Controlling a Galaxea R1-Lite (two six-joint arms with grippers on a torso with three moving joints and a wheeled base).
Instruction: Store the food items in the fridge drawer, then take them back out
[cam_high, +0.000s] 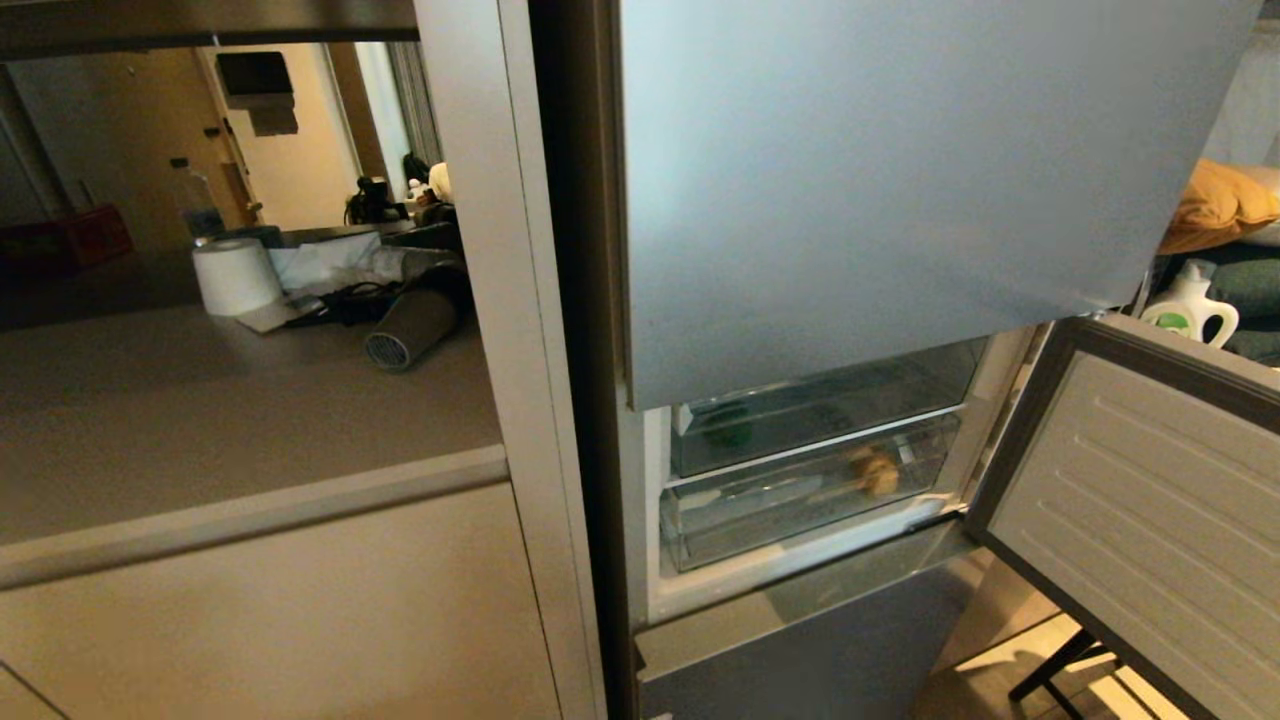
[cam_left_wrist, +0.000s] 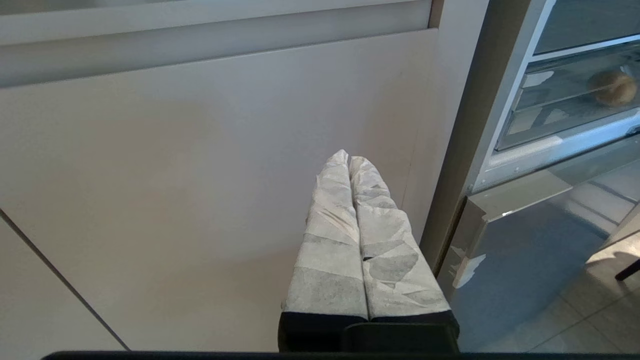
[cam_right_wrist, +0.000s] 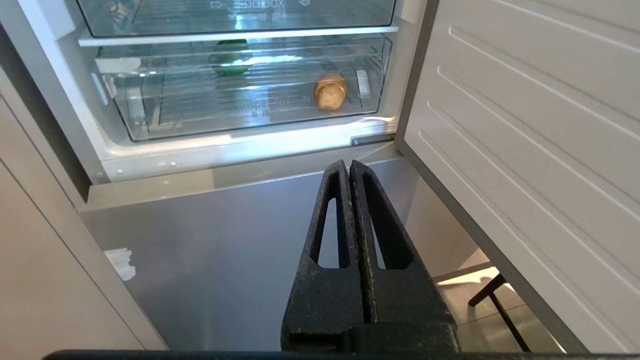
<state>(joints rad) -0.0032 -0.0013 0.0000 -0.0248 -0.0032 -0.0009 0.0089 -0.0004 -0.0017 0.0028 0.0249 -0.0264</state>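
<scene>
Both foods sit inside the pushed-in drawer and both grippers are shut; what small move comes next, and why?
Probably back away a little from the fridge drawer front: the potato and green pepper lie behind its closed clear wall, and the right gripper faces it.

The left gripper (cam_left_wrist: 349, 159) has two long tapering fingers wrapped in wrinkled white-grey tape, set on a black base. The right gripper (cam_right_wrist: 349, 165) is bare matt black, rough-textured, each finger pierced by a long narrow slot above a blocky black base
</scene>
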